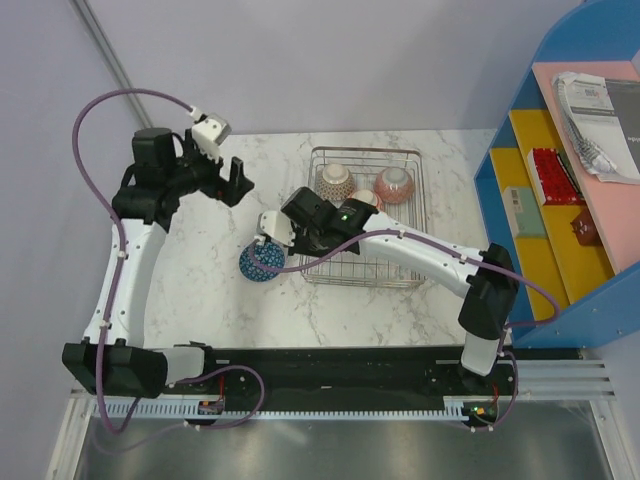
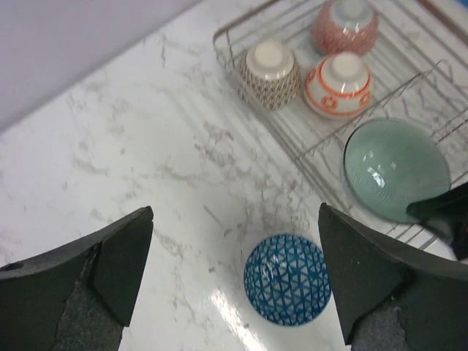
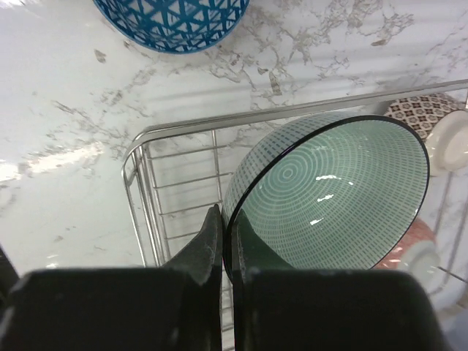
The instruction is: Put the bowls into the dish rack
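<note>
Green bowl (image 3: 329,190) over dish rack (image 3: 205,123), blue bowl (image 2: 287,278) beside

- bench (image 2: 131,146): white marble-look top, grey veins, smooth, glossy with glare patches
- dish rack (image 3: 219,123): bare silver metal wire, shiny
- green bowl (image 3: 329,197): glazed ceramic, glossy, bright highlights inside
- blue bowl (image 2: 287,279): glazed, glossy
- left fingers (image 2: 117,256): black plastic, matt; inner pads look grainy

blue tri-pattern bowl (image 2: 287,278), grn ringed bowl (image 3: 333,194)
</note>
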Motion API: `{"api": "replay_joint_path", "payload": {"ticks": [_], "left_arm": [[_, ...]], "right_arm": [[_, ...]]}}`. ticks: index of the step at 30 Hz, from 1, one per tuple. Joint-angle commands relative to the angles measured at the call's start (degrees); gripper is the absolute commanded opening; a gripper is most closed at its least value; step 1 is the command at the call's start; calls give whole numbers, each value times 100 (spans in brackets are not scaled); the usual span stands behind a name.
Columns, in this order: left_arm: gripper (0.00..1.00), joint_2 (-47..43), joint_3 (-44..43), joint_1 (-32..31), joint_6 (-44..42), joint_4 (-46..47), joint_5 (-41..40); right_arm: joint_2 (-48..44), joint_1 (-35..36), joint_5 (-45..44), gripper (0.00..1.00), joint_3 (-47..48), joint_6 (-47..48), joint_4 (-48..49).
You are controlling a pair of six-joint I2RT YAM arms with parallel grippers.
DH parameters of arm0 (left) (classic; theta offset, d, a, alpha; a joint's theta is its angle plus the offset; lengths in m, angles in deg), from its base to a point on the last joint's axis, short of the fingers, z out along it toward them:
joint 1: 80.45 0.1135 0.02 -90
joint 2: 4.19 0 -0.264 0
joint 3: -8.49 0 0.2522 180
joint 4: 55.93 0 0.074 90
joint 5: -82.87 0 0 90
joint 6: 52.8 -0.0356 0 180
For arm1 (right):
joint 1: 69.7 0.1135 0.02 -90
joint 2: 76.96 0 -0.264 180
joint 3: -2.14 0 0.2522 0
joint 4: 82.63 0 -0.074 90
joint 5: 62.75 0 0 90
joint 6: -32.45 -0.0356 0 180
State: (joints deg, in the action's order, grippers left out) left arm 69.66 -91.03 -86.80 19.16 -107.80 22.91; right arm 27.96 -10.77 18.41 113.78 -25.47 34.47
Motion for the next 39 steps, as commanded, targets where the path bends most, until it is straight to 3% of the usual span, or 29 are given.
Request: {"api": "replay_joint_path", "payload": {"ticks": [1, 7, 13, 15, 19, 20, 26, 28, 32, 39], "left_arm": [[100, -343, 1085, 546, -110, 207, 581], [100, -985, 2361, 986, -437, 400, 854], [100, -1241, 2950, 1241, -569, 497, 995], [100, -1258, 3038, 1381, -543, 523, 1030], [100, -1381, 3222, 1575, -507, 638, 1039], [100, -1425, 3327, 1593, -499, 673, 1039], [100, -1583, 3574, 1716, -446, 840, 1030], [100, -1575, 3583, 1760, -463, 840, 1021], [100, -1566, 3592, 1769, -446, 849, 1083], [100, -1522, 3619, 1778, -454, 866, 1083]], "right_arm": [[-736, -470, 1511, 0, 134, -904, 660], [-1227, -1287, 2939, 0, -207, -2201, 1590], [-1764, -2236, 4714, 0, -1455, -4248, 3681], [-1844, -2544, 5301, 0, -1954, -4822, 4674], [-1818, -3019, 6191, 0, -2852, -6982, 7009], [-1792, -3098, 6271, 0, -3054, -7996, 8216], [-1519, -3310, 6211, 0, -3961, -10069, 11122], [-1449, -3318, 6105, 0, -4198, -10685, 11636], [-1431, -3310, 5571, 0, -4558, -10889, 12157], [-1598, -3292, 5042, 0, -5060, -10187, 11323]]}}
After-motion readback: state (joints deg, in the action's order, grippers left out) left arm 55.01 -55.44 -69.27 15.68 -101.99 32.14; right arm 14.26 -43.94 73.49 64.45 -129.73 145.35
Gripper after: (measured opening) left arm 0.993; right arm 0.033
